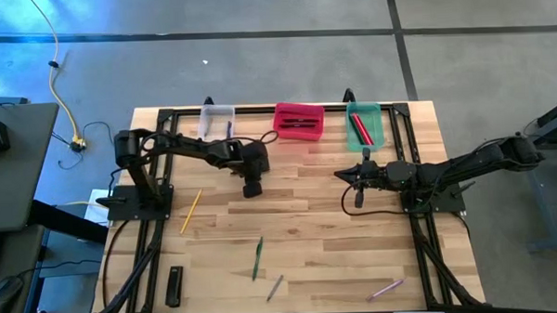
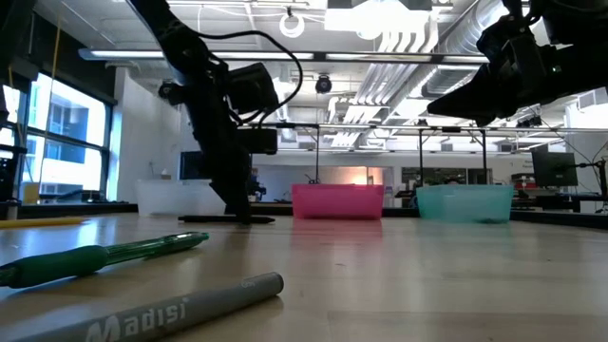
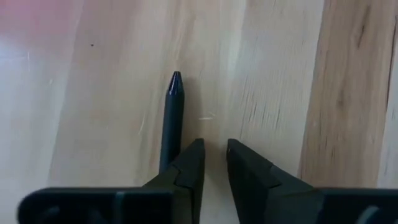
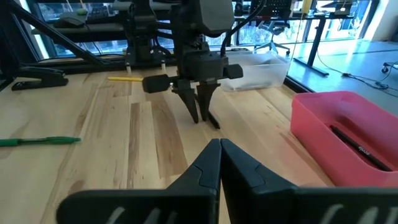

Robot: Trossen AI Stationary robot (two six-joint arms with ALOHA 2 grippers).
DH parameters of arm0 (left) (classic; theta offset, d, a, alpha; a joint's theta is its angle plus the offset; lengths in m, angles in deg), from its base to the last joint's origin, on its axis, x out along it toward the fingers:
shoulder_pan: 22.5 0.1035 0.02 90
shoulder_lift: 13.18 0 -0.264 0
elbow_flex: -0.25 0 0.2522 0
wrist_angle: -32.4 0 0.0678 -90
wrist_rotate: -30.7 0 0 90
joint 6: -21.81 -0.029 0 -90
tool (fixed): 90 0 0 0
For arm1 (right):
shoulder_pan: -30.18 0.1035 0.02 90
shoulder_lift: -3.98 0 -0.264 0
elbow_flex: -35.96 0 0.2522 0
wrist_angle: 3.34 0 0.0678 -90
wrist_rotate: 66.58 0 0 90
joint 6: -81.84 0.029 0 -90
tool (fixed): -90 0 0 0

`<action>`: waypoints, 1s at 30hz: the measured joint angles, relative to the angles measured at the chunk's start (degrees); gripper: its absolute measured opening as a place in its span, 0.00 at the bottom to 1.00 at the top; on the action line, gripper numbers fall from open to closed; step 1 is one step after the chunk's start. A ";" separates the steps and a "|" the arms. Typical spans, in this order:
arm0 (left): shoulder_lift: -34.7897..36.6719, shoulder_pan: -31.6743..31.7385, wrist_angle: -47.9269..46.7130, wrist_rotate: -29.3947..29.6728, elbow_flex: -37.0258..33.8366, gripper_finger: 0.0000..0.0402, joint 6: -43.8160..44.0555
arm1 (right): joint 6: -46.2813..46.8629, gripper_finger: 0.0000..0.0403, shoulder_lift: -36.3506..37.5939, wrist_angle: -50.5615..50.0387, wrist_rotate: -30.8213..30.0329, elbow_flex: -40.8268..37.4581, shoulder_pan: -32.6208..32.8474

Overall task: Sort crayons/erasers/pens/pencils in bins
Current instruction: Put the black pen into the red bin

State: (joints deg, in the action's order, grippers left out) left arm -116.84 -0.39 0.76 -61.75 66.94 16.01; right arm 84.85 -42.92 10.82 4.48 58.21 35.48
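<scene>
The left gripper (image 3: pixel 214 163), jaws narrowly parted, stands on the table (image 1: pixel 337 238) just beside a black pen (image 3: pixel 171 118) near the pink-red bin (image 1: pixel 299 120), and closing here could miss or nudge it, while the right gripper (image 4: pixel 219 152) waits closed.

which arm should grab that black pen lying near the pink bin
Left. The left gripper hangs right over the black pen, fingers slightly apart beside it; the right gripper waits farther off.
</scene>
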 joint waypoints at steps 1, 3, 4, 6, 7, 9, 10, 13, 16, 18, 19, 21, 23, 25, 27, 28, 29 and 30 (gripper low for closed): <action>-0.02 -0.11 -0.15 -0.17 0.00 0.12 0.00 | -0.26 0.00 0.00 0.00 0.00 0.00 0.00; -0.04 -0.21 -0.59 -1.35 0.02 0.08 -0.02 | -0.44 0.00 0.00 0.00 0.00 0.00 -0.01; -0.06 -0.26 -0.89 -2.31 0.04 0.06 -0.26 | -0.44 0.00 0.00 0.00 0.00 0.00 -0.02; -0.06 -0.63 -1.38 -4.02 0.07 0.02 -0.71 | -0.44 0.00 0.00 0.00 0.00 0.00 -0.02; -0.09 -0.98 -1.50 -4.36 0.07 0.01 -0.64 | -0.46 0.00 0.00 0.00 0.00 0.00 -0.02; -0.08 -1.72 -1.78 -4.38 0.07 0.01 0.28 | -0.44 0.00 0.00 0.00 0.01 0.00 0.00; 0.06 -2.02 -1.89 -4.41 0.04 0.01 0.79 | -0.45 0.00 0.00 0.00 0.00 0.00 -0.01; 0.51 -2.85 -2.13 -5.23 -0.16 0.00 2.19 | -0.43 0.00 0.00 0.00 0.01 0.00 -0.01; 1.49 -2.99 -1.36 -6.98 -0.30 0.00 4.07 | -0.31 0.00 0.00 0.00 0.02 0.00 0.00; 1.83 -3.14 -1.18 -8.62 -0.43 0.00 4.20 | -0.26 0.00 0.00 0.01 0.02 0.00 -0.02; 2.12 -3.19 -1.17 -10.08 -0.49 0.00 4.58 | -0.17 0.00 0.00 0.00 0.02 0.00 0.00; 3.09 -3.28 -1.37 -11.45 -0.61 0.00 5.15 | 0.19 0.00 0.00 0.00 0.02 0.00 0.00; 3.88 -3.36 -1.06 -11.40 -0.44 0.00 4.68 | 1.02 0.00 0.00 0.00 0.02 0.00 0.00; 4.72 -3.12 -2.70 -10.24 -0.33 0.00 3.63 | 1.05 0.00 0.00 -0.02 0.02 0.00 -0.01; 4.93 -2.70 -4.46 -8.79 1.13 0.00 2.32 | 1.05 0.00 0.00 -0.02 0.02 0.00 0.00; 5.06 -2.33 -5.66 -7.82 2.03 0.00 1.58 | 1.06 0.00 0.00 0.00 0.02 0.00 -0.02; 5.10 -1.96 -6.79 -6.48 3.13 0.00 0.96 | 1.04 0.00 0.00 0.00 0.02 0.00 -0.02; 5.10 -1.48 -7.85 -5.19 4.34 0.00 0.44 | 1.04 0.00 0.00 0.00 0.02 0.00 0.00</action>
State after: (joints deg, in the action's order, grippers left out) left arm -111.75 -1.87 -7.09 -66.94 71.28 16.44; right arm 85.89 -42.92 10.82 4.50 58.21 35.48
